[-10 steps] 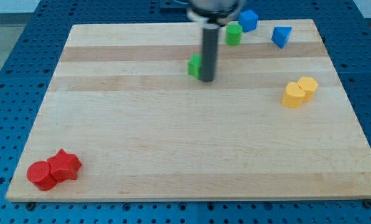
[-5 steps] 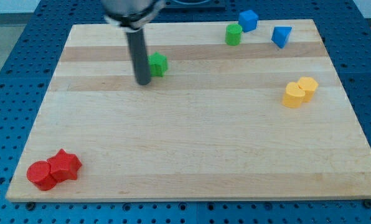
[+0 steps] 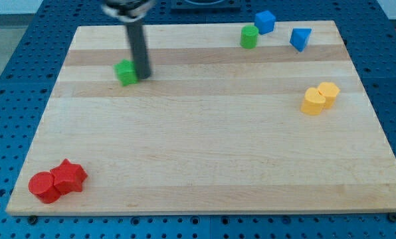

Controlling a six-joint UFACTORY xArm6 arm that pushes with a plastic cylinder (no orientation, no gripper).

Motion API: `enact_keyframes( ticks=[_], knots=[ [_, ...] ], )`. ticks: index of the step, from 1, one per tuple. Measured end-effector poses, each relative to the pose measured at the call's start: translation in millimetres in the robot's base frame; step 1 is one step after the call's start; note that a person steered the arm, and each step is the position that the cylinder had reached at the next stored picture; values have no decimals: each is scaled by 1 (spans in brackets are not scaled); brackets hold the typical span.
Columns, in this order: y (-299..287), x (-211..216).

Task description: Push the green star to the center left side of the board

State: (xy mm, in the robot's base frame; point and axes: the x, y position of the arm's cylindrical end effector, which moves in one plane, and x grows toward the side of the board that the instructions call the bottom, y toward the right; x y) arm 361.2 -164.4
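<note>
Green star (image 3: 125,72), shape blurred, sits near the board's (image 3: 204,166) top-left, my tip (image 3: 143,76) touching its right, gripping nothing.

The table (image 3: 204,153) is seen as pale wood with lengthwise grain, smooth and matt. The green star (image 3: 125,72) looks like plain matt plastic, and my tip (image 3: 143,76), a dark rod, reads as dull too.

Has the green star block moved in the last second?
Yes. The green star block slid toward the view's left, farther from the green cylinder block, which stayed put. My tip touches its right side.
</note>
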Motion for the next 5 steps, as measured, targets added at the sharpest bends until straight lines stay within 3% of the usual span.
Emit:
enact_keyframes(
  ticks=[1, 3, 4, 5],
  knots=[
    [-50, 25],
    [-17, -73],
    [-40, -89],
    [-47, -53]
  ],
)
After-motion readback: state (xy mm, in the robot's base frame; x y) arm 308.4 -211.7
